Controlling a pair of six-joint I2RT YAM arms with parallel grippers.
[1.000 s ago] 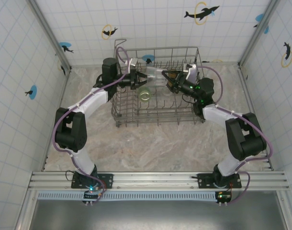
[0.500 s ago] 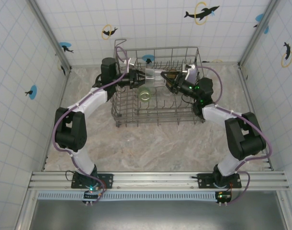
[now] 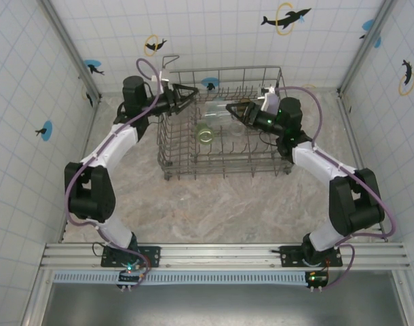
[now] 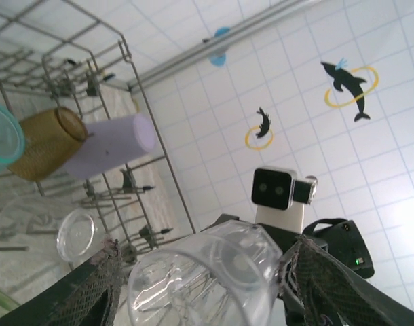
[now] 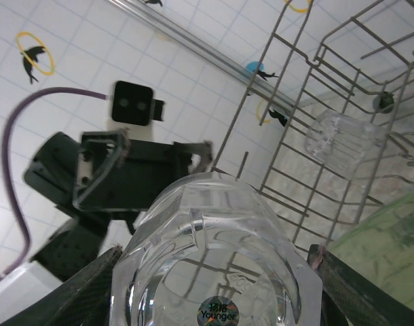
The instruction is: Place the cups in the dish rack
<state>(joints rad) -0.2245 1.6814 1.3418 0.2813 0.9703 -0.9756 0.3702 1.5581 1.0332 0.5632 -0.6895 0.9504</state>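
- Clear cup (image 3: 222,110) was held on its side over the back half of the dish rack (image 3: 193,163), base toward the right wrist camera.
- Right gripper (image 3: 238,111) clamped it, one finger on each side of the cup wall.
- Left gripper (image 3: 189,92) sat at the rack's back-left corner, jaws spread wide, facing the cup's mouth, apart from it.
- In the rack: green cup (image 3: 205,134) near the held one; lavender cup (image 4: 108,146) and amber cup (image 4: 47,139) lay side by side.
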